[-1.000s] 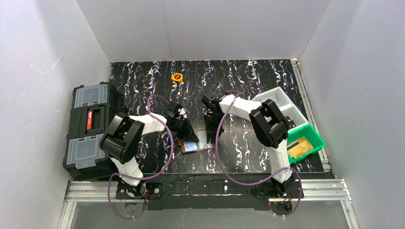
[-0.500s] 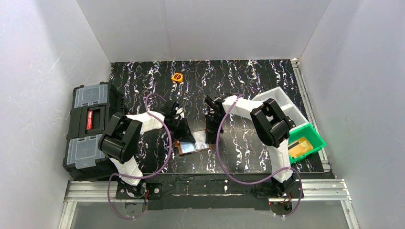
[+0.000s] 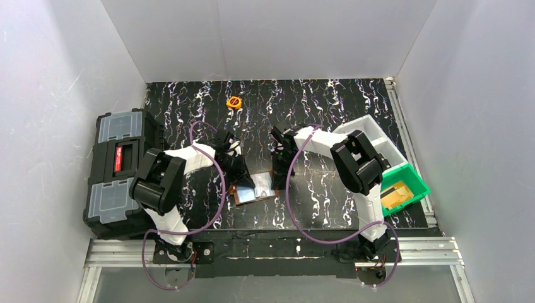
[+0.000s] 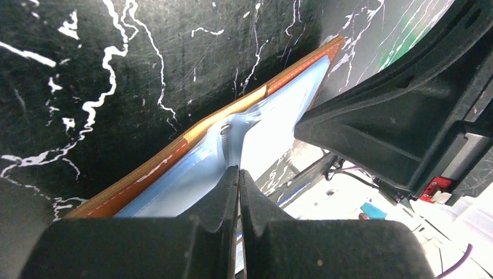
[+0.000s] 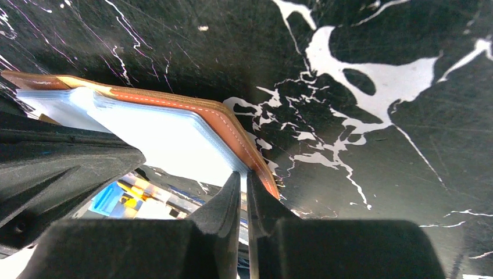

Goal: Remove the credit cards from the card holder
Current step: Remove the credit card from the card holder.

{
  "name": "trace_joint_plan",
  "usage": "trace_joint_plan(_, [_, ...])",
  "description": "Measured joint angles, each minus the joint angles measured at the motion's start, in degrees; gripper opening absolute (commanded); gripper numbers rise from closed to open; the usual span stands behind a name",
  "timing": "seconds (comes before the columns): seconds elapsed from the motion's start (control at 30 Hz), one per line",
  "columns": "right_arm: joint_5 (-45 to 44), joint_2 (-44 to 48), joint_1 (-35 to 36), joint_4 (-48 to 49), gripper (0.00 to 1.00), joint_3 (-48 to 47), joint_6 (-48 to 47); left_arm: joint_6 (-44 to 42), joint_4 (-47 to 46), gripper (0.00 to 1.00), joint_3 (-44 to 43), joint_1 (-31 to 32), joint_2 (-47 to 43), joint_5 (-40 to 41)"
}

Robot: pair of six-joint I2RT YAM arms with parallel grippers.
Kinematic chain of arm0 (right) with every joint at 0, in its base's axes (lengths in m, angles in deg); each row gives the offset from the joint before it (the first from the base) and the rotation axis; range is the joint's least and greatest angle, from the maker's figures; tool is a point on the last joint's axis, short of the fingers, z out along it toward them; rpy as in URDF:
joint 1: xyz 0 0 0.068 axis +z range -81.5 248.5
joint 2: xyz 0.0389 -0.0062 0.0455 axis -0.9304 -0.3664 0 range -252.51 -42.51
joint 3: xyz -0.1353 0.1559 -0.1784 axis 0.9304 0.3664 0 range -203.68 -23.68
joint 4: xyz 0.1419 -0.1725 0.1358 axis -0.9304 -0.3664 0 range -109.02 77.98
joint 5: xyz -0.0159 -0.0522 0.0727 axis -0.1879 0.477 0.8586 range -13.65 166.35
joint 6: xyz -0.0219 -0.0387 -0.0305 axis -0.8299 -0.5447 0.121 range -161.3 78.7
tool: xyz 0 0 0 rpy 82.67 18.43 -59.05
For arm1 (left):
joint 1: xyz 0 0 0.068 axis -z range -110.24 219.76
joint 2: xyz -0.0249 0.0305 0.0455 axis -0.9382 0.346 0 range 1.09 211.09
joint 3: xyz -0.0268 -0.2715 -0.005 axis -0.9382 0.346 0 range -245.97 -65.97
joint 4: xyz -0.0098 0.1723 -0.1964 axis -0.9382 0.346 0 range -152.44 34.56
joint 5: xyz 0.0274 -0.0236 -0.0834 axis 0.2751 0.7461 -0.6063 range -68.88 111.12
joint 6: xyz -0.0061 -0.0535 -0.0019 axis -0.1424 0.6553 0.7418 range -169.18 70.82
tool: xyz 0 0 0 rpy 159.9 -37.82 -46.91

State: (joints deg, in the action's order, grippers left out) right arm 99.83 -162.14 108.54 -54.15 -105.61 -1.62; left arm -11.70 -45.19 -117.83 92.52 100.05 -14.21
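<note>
A metal rail runs along the near edge, and both arms are bolted to it. The card holder lies open on the black table, between the two claws and close to the near edge. Both arms reach forward and tip down onto it.

The left gripper is clenched, with its tips on the shiny clear pocket. The right gripper is nipped on the holder's brown stitched edge. I cannot tell if a card is in the nip.

A big black toolbox sits to the left. A green bin with a flat tan thing sits to the right, beside a white bin. A small round orange thing lies farther back.
</note>
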Motion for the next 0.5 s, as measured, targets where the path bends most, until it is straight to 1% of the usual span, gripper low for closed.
trace_joint_plan(0.5, [0.28, -0.02, -0.26, 0.11, 0.13, 0.09, 0.2, -2.82, 4.68, 0.0, -0.79, -2.78, 0.02, 0.35])
